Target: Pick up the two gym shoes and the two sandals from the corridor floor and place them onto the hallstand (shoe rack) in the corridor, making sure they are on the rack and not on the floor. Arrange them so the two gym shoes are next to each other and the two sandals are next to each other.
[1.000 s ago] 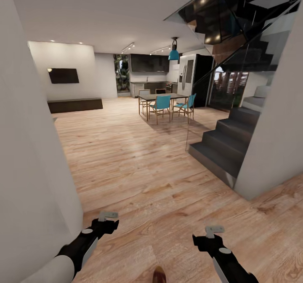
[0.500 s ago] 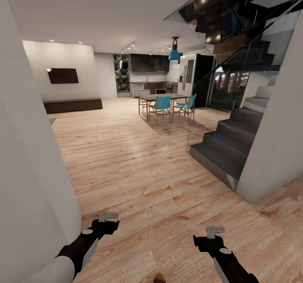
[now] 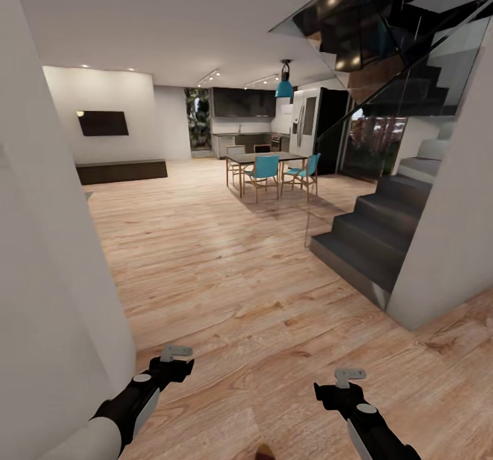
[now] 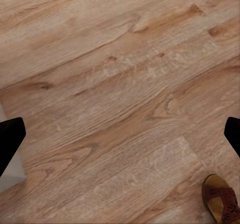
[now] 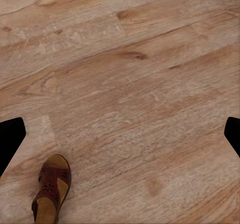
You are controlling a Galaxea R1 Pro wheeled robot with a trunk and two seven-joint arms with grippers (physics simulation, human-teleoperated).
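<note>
One dark brown sandal (image 3: 263,453) lies on the wood-plank corridor floor (image 3: 226,289), its toe just showing at the head view's bottom edge between my two arms. The same sandal (image 4: 222,199) sits at a corner of the left wrist view, and the sandal (image 5: 51,188) shows mostly in the right wrist view. My left gripper (image 3: 175,354) and right gripper (image 3: 348,376) hang low over the floor, both open and holding nothing. Black fingers (image 4: 10,141) stand wide apart at the frame edges. The gym shoes, the other sandal and the hallstand are out of view.
A white wall (image 3: 48,296) crowds my left arm. A dark staircase (image 3: 370,231) with a glass rail and a white wall (image 3: 455,241) stand on the right. Far ahead are a dining table with teal chairs (image 3: 270,169) and a kitchen.
The whole head picture has shifted slightly, so the camera moved. The sandal's toe has slid toward the bottom edge and shows less. Both arms hold the same pose.
</note>
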